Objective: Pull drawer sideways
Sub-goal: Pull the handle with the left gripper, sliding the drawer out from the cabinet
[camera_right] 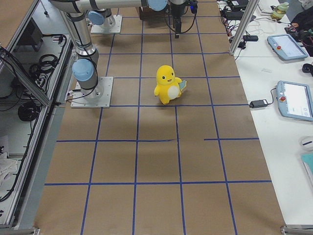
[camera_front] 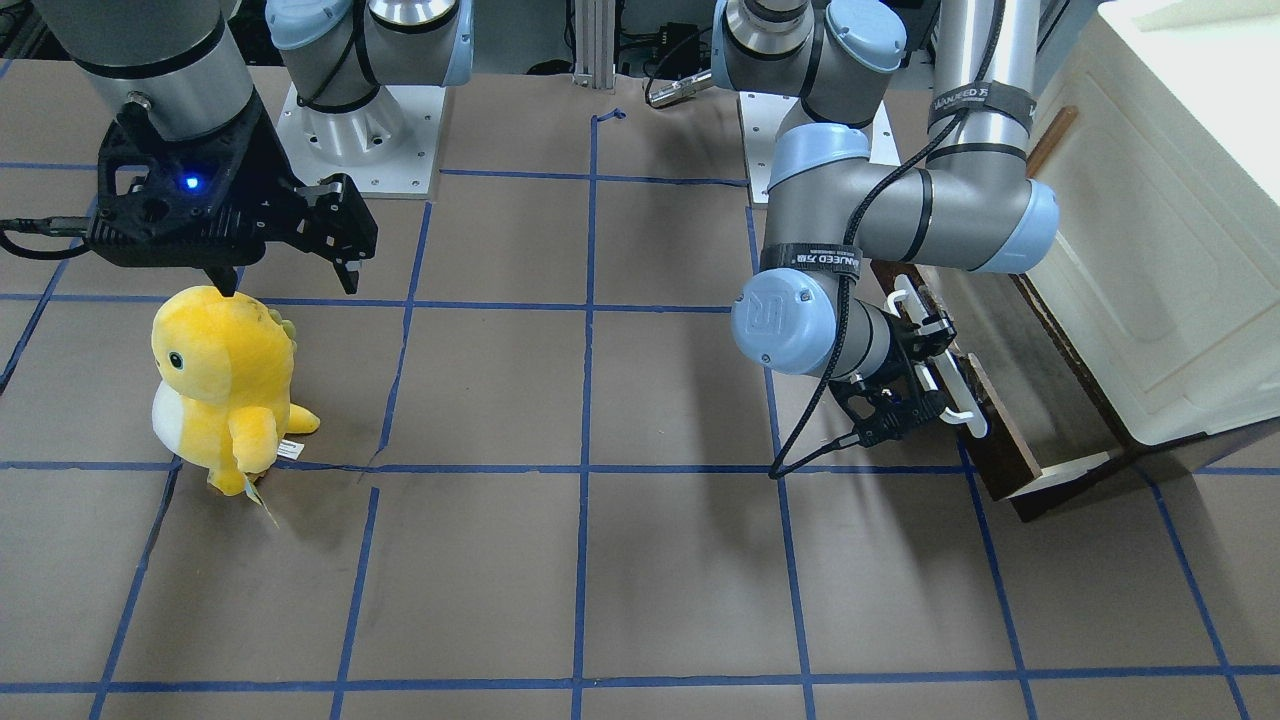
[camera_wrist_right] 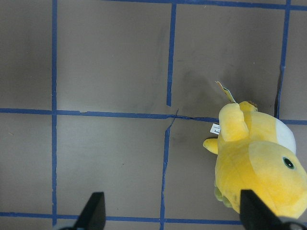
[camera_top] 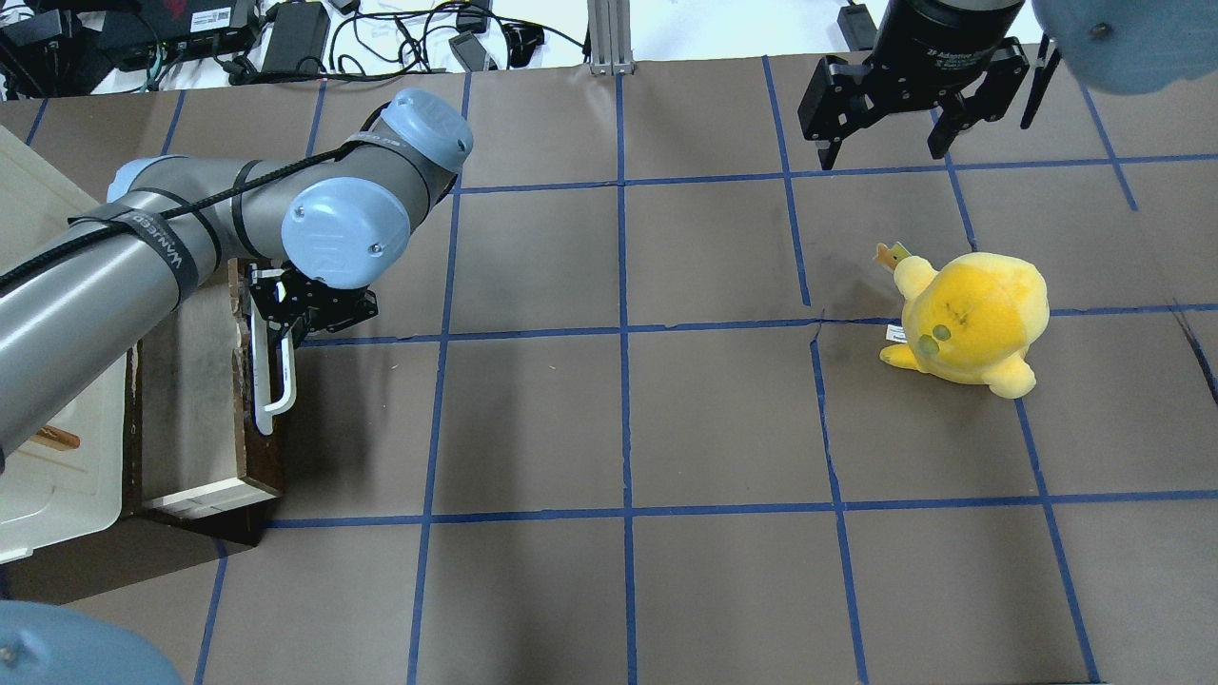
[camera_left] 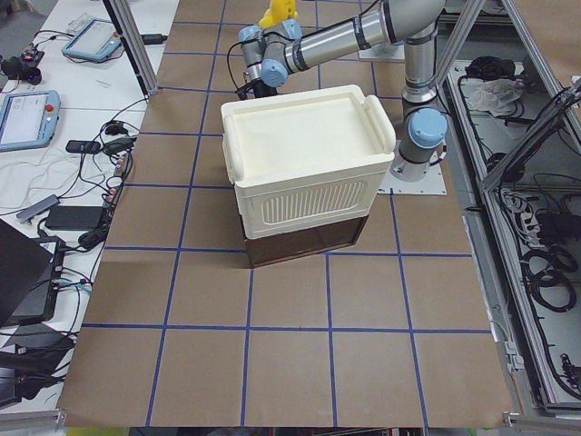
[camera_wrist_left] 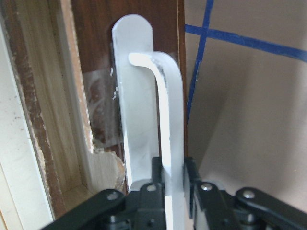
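Note:
The drawer (camera_top: 181, 400) stands partly pulled out of the cream-white cabinet (camera_top: 48, 476) at the table's left. Its dark brown front (camera_front: 1000, 445) carries a long white bar handle (camera_front: 945, 385). My left gripper (camera_front: 925, 350) is shut on that handle near one end. The left wrist view shows the handle (camera_wrist_left: 170, 120) clamped between the black fingers (camera_wrist_left: 148, 189), with pale wood drawer sides (camera_wrist_left: 53, 96) beside it. My right gripper (camera_top: 885, 152) is open and empty, hanging above the table far from the drawer.
A yellow plush toy (camera_top: 971, 319) stands on the table's right half, below my right gripper; it also shows in the right wrist view (camera_wrist_right: 259, 163). The table is brown paper with a blue tape grid (camera_top: 623, 333). Cables and devices (camera_top: 285, 38) lie beyond the far edge.

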You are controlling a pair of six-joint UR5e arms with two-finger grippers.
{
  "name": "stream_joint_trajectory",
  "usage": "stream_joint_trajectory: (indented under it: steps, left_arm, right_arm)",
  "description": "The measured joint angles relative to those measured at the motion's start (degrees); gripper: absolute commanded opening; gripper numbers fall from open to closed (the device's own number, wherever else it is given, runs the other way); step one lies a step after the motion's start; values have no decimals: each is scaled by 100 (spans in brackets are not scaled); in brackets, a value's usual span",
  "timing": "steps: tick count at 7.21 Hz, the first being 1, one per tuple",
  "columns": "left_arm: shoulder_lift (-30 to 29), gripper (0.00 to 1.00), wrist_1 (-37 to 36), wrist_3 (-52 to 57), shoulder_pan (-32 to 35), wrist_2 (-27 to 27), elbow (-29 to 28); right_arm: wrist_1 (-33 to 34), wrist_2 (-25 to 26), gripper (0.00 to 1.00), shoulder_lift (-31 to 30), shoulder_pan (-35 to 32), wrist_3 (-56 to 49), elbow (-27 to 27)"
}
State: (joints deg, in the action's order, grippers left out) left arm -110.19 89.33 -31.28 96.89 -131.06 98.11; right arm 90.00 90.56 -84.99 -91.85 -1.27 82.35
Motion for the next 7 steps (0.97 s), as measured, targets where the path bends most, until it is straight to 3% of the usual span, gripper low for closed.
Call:
stream_joint_trajectory:
  steps: [7]
  left_arm:
    - [-28, 6, -8, -20, 211, 227, -81]
  right_arm:
    - [0, 0, 100, 0, 0, 4, 0]
